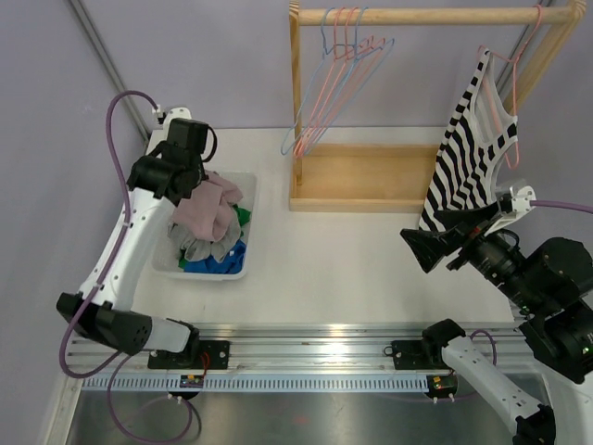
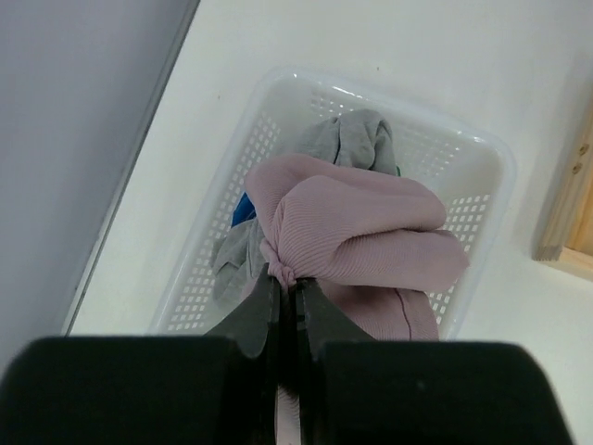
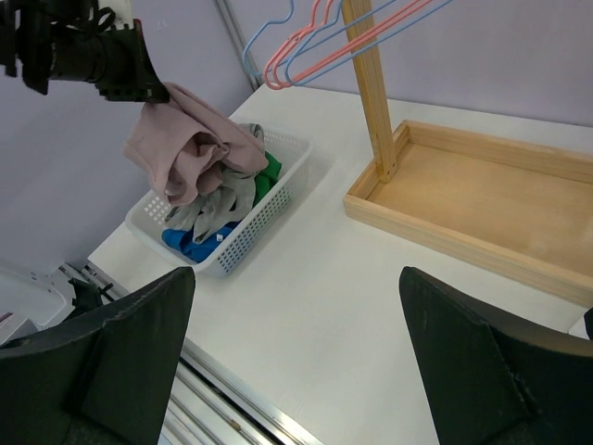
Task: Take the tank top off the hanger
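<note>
A black-and-white striped tank top (image 1: 473,153) hangs on a pink hanger (image 1: 508,69) at the right end of the wooden rail (image 1: 417,16). My right gripper (image 1: 435,236) is open and empty, just below and left of the top's lower hem. In the right wrist view the right gripper (image 3: 296,273) has its jaws wide apart over bare table, and the tank top is out of view. My left gripper (image 1: 190,190) is shut on a pink garment (image 1: 211,211) and holds it over the white basket (image 1: 250,209). In the left wrist view the left gripper (image 2: 286,278) pinches a fold of the pink garment (image 2: 361,227).
The basket (image 2: 482,158) holds grey, blue and green clothes. Several empty pink and blue hangers (image 1: 338,83) hang at the rail's left end. The rack's wooden base tray (image 1: 371,176) stands behind my right gripper and shows in the right wrist view (image 3: 482,185).
</note>
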Robot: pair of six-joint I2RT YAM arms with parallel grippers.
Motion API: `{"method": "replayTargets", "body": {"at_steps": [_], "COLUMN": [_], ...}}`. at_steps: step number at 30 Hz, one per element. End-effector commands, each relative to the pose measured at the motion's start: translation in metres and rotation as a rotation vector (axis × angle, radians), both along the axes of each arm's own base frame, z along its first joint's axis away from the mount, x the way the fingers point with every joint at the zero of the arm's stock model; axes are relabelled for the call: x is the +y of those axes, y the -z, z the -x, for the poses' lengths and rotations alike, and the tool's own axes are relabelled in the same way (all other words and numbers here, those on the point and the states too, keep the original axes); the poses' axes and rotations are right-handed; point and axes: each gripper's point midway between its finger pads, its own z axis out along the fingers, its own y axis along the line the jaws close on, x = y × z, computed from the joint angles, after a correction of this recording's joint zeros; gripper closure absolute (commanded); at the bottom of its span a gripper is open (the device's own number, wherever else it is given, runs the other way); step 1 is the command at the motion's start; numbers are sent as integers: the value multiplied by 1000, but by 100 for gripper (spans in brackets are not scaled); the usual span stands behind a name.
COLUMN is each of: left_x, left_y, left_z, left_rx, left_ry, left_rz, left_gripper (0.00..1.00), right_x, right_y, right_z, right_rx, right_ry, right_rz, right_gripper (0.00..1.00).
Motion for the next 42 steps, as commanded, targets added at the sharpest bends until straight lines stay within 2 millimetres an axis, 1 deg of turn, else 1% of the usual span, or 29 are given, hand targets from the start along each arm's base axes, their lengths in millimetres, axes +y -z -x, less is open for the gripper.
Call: {"method": "replayTargets", "body": {"at_steps": [1, 2, 3, 4, 7, 8, 10, 11, 13, 15, 16, 17, 18, 19, 20, 21, 22, 23, 26, 28, 30, 32, 33, 34, 37, 38, 39, 41, 42], "left_x": [-20, -20, -25, -36, -52, -53, -58, -58, -57, -56, -54, -53, -52, -50, -48, -47, -46, -45, -42, -41, -42, -43, -44, -43, -46, -46, -48, -53, -55], "left_y": [34, 50, 80, 98, 142, 159, 175, 187, 192, 186, 182, 173, 164, 156, 143, 135, 122, 106, 70, 41, 23, 1, -4, -18, -15, -25, -10, -11, 1], "left_z": [-46, -54, -63, -67, -76, -72, -76, -70, -71, -70, -70, -71, -72, -72, -72, -70, -72, -71, -67, -59, -51, -37, -31, -19, 5, 19, 27, 47, 53], "left_rx": [95, 144, 225, 279, 372, 399, 407, 428, 413, 386, 373, 348, 329, 311, 280, 270, 239, 200, 131, 71, 33, -19, -32, -72, -78, -117, -99, -127, -113], "left_ry": [101, 100, 107, 142, 162, 148, 139, 122, 102, 89, 79, 76, 76, 69, 72, 71, 69, 74, 86, 103, 141, 192, 208, 224, 272, 294, 309, 368, 384], "left_rz": [109, 122, 132, 174, 241, 260, 300, 312, 318, 327, 321, 325, 324, 320, 323, 324, 323, 331, 333, 341, 340, 347, 354, 358, 376, 385, 388, 393, 391], "left_gripper": [100, 100, 100, 100, 100, 100, 100, 100, 100, 100, 95, 89, 83, 74, 69, 64, 60, 51, 31, 22, 18, 1, 1, 1, 1, 1, 1, 1, 1], "right_x": [13, 16, 17, 19, 23, 24, 24, 24, 20, 8, 3, -4, -20, -27, -34, -51, -58, -75, -98, -105, -115, -120, -131, -132, -141, -143, -146, -142, -151], "right_y": [-4, -2, 1, 3, 9, 11, 13, 14, 15, 14, 20, 14, 14, 19, 14, 13, 21, 15, 13, 5, -3, -15, -19, -23, -32, -35, -38, -49, -54], "right_z": [-11, -14, -16, -17, -22, -23, -23, -24, -26, -32, -37, -39, -47, -52, -54, -60, -67, -70, -78, -82, -83, -89, -90, -96, -110, -112, -116, -126, -129], "right_rx": [-19, -13, -6, 2, 21, 27, 30, 36, 38, 50, 83, 81, 90, 115, 112, 110, 145, 138, 167, 156, 139, 123, 117, 115, 102, 98, 99, 82, 82], "right_ry": [-44, -50, -53, -59, -66, -68, -69, -68, -37, 39, 80, 126, 227, 276, 320, 417, 472, 568, 706, 748, 803, 846, 910, 932, 1007, 1019, 1032, 995, 1022], "right_rz": [-5, -8, -8, -8, -8, -7, -8, -5, -1, 7, 19, 14, 14, 32, 34, 53, 89, 102, 175, 202, 224, 245, 276, 298, 374, 385, 389, 356, 352], "right_gripper": [0, 0, 0, 1, 1, 0, 1, 1, 1, 0, 1, 0, 0, 1, 1, 1, 1, 1, 0, 0, 0, 1, 1, 0, 0, 1, 1, 0, 1]}}
